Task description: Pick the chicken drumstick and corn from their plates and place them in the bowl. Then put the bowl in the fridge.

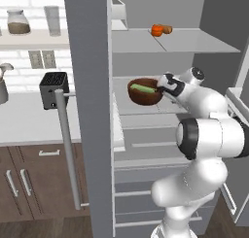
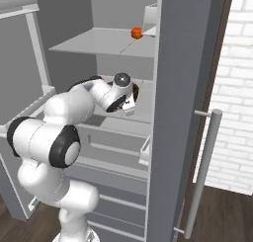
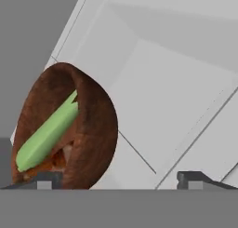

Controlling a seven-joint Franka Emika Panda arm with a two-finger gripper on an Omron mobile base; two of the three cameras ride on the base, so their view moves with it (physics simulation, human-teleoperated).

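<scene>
— Dark wooden bowl inside the open fridge, over the middle shelf, corn and something reddish in it. Last step, then?

— Likely. Claw at the right rim, tips spread wide either side; hard to tell if gripping.

— Next?

— Probably settling flat on the shelf, then backing straight out.
</scene>
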